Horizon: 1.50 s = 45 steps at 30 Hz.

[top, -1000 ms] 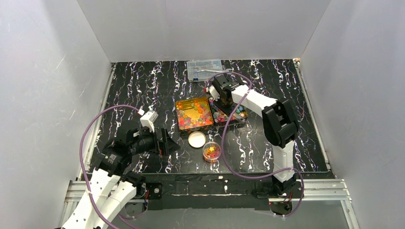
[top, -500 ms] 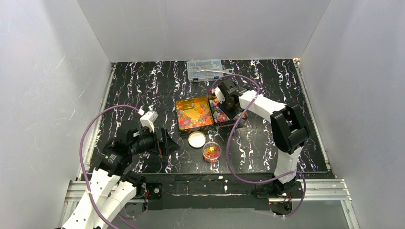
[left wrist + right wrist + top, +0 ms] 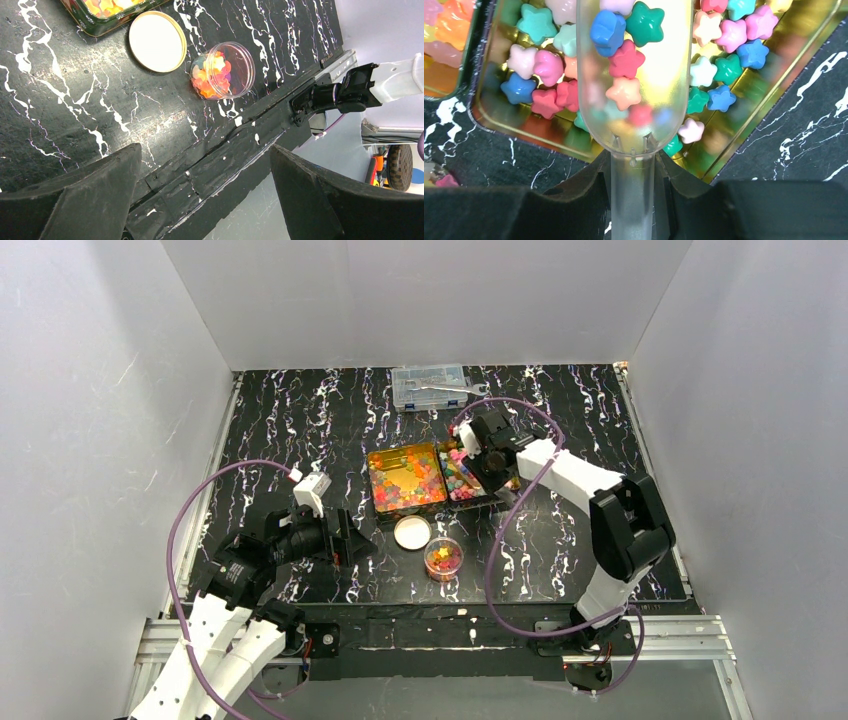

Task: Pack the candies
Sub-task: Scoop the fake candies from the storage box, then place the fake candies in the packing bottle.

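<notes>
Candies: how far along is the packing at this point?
Done: the small clear jar is partly filled with red, orange and yellow star candies, its lid lying beside it. In hand: the right gripper holds a clear scoop loaded with pastel star candies above their gold tin. Left: likely emptying that scoop and lidding the jar; the left gripper is open.

A black table (image 3: 300, 430) veined with white and purple fills the booth. Plain white walls (image 3: 430, 300) enclose its left, far and right edges. A metal rail (image 3: 665, 632) runs along the near edge, with grey floor (image 3: 450, 697) below.
</notes>
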Each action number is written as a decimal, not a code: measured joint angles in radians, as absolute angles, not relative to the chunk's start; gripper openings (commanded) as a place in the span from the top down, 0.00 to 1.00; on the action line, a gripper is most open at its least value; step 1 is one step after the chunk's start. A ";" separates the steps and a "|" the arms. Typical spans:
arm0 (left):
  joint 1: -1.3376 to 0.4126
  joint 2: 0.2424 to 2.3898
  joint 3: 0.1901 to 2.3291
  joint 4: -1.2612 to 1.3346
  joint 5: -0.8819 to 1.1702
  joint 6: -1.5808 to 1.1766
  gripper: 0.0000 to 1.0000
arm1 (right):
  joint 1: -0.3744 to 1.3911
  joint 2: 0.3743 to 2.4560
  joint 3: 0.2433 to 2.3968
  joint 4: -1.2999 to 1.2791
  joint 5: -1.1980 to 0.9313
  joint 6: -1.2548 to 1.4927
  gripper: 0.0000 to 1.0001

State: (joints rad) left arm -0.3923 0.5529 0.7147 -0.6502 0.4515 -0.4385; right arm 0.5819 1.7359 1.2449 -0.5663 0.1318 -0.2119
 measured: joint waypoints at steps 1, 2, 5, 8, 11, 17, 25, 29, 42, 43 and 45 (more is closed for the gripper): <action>-0.392 0.553 0.715 -0.651 0.451 -0.439 0.01 | 0.582 1.724 1.242 -0.568 0.130 -0.212 0.99; -0.392 0.553 0.715 -0.651 0.451 -0.439 0.01 | 0.582 1.713 1.238 -0.568 0.128 -0.211 0.99; -0.392 0.553 0.715 -0.651 0.450 -0.439 0.01 | 0.582 1.671 1.229 -0.572 0.126 -0.208 0.99; -0.392 0.553 0.715 -0.651 0.450 -0.439 0.01 | 0.582 1.634 1.226 -0.574 0.122 -0.203 0.99; -0.392 0.555 0.715 -0.651 0.450 -0.439 0.01 | 0.582 1.585 1.211 -0.576 0.111 -0.189 0.99; -0.392 0.558 0.715 -0.651 0.450 -0.439 0.01 | 0.583 1.496 1.205 -0.609 0.082 -0.170 0.99; -0.392 0.558 0.715 -0.650 0.450 -0.439 0.01 | 0.679 1.374 1.193 -0.682 0.091 -0.124 0.99; -0.392 0.558 0.715 -0.650 0.452 -0.438 0.01 | 0.794 1.319 1.180 -0.722 0.123 -0.073 0.99; -0.392 0.534 0.714 -0.643 0.452 -0.438 0.01 | 1.070 1.232 1.180 -0.917 0.211 0.165 0.99; -0.392 0.530 0.714 -0.643 0.452 -0.438 0.01 | 1.077 1.227 1.180 -0.935 0.210 0.184 0.99; -0.393 0.521 0.714 -0.643 0.452 -0.438 0.01 | 1.091 1.218 1.180 -0.967 0.210 0.214 0.99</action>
State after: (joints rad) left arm -0.3927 0.5213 0.7143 -0.6434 0.4522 -0.4381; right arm 1.0908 1.2182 1.1797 -0.9672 0.2096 0.2142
